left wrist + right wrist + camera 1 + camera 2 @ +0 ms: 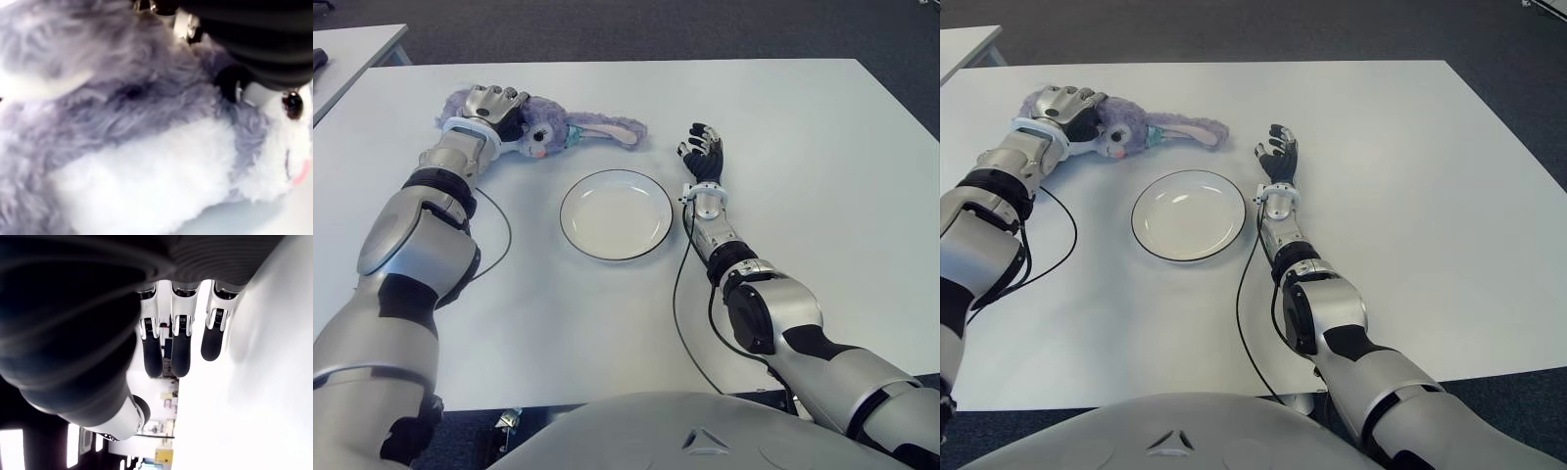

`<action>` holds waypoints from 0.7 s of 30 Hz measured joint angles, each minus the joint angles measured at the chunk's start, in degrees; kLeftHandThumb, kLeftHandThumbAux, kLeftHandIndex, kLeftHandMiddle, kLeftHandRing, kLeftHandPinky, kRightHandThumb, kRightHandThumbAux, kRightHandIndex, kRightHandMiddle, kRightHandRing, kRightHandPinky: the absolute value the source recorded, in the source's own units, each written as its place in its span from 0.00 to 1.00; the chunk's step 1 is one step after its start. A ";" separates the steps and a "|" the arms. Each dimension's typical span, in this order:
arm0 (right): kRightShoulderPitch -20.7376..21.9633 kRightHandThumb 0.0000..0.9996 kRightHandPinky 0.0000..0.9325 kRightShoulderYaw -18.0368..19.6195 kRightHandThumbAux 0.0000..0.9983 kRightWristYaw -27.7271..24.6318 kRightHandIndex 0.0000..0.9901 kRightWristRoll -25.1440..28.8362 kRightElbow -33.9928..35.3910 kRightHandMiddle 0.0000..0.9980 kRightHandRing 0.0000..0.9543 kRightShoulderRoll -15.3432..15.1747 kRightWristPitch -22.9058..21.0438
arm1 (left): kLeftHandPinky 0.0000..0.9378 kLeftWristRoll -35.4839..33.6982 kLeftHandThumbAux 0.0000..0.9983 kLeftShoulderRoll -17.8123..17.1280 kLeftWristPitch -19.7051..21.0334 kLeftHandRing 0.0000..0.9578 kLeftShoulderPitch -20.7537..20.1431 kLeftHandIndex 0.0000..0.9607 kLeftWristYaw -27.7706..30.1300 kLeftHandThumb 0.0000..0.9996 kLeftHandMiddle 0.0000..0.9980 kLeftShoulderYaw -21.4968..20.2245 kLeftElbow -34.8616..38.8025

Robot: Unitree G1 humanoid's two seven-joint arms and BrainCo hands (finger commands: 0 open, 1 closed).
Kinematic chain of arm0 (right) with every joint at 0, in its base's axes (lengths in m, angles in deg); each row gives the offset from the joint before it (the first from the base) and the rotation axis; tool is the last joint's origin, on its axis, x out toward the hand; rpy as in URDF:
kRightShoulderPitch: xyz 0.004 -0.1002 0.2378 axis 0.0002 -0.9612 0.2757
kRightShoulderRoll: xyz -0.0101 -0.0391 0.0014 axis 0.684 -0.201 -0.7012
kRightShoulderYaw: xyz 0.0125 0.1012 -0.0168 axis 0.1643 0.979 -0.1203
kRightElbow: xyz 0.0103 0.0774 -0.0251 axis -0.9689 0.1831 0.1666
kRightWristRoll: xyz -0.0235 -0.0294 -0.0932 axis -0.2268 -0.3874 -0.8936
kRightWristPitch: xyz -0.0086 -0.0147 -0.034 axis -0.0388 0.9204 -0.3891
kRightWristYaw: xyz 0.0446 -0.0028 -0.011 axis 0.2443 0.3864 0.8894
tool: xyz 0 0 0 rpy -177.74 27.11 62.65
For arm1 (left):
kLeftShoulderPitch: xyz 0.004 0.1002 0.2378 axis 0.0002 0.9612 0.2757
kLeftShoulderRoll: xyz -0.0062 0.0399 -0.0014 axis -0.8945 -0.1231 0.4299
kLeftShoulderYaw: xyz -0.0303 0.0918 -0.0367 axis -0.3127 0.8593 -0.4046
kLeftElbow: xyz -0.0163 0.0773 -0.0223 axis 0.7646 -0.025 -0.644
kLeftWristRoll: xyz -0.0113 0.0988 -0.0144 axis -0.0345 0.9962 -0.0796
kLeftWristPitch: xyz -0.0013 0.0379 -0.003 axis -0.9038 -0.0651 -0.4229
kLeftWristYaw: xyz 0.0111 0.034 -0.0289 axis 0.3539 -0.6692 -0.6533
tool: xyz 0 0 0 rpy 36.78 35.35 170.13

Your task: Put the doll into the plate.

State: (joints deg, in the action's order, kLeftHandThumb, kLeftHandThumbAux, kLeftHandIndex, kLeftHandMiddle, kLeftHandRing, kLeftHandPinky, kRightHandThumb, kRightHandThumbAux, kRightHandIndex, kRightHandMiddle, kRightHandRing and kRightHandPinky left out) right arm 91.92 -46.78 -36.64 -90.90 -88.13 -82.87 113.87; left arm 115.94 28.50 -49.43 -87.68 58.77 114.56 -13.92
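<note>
The doll (551, 127) is a purple and white plush rabbit lying on its side at the far left of the white table, its long ears (612, 130) pointing toward the middle. My left hand (494, 104) sits over its body with the fingers curled into the fur. In the left wrist view the doll (146, 161) fills the picture. An empty white plate (616, 214) with a dark rim lies in the middle of the table, nearer to me than the doll. To the plate's right, my right hand (703, 152) holds nothing, and its fingers (181, 347) are partly curled.
A black cable (678, 294) runs from the right wrist to the table's near edge, and another loops beside the left forearm (499, 230). The table (822, 157) spreads bare to the right. A second table's corner (352, 49) shows at the far left.
</note>
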 measured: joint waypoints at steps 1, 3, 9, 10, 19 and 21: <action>0.00 0.48 0.22 0.00 0.91 0.01 0.23 0.01 0.00 0.24 0.24 0.00 0.00 | 0.13 -0.07 0.32 0.00 0.00 0.12 0.00 0.00 0.20 0.47 0.06 -0.15 0.00; 0.00 0.48 0.22 0.01 0.90 0.01 0.23 0.01 -0.01 0.24 0.24 0.00 0.00 | 0.11 -0.26 0.32 -0.02 0.00 0.10 0.00 0.00 0.62 0.45 0.05 -0.41 0.00; -0.01 0.48 0.22 -0.02 0.90 0.01 0.23 0.01 -0.03 0.24 0.23 0.00 0.00 | 0.06 -1.32 0.29 -0.08 -0.04 0.05 0.00 0.00 1.92 0.42 0.03 -1.79 0.05; -0.01 0.48 0.22 -0.02 0.90 0.02 0.23 0.01 -0.03 0.24 0.23 0.00 0.00 | 0.06 -1.60 0.29 -0.08 -0.07 0.05 0.00 0.00 2.19 0.41 0.03 -2.06 0.07; -0.01 0.48 0.22 -0.15 0.90 0.25 0.23 -0.02 -0.04 0.24 0.23 0.00 0.00 | 0.03 -3.52 0.25 -0.13 -0.68 0.01 0.00 0.00 4.54 0.37 0.00 -4.30 0.13; -0.02 0.48 0.21 -0.19 0.90 0.35 0.23 -0.04 -0.04 0.24 0.23 0.00 0.00 | 0.03 -3.85 0.25 -0.18 -0.75 0.01 0.00 0.00 5.11 0.37 0.00 -4.70 0.15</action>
State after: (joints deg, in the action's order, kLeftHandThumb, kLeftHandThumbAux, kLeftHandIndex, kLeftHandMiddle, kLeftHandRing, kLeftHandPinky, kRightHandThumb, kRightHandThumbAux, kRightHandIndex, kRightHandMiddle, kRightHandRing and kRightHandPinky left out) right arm 91.91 -46.97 -36.30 -90.94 -88.17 -82.87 113.87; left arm 112.10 28.32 -50.18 -87.68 63.89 109.86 -13.77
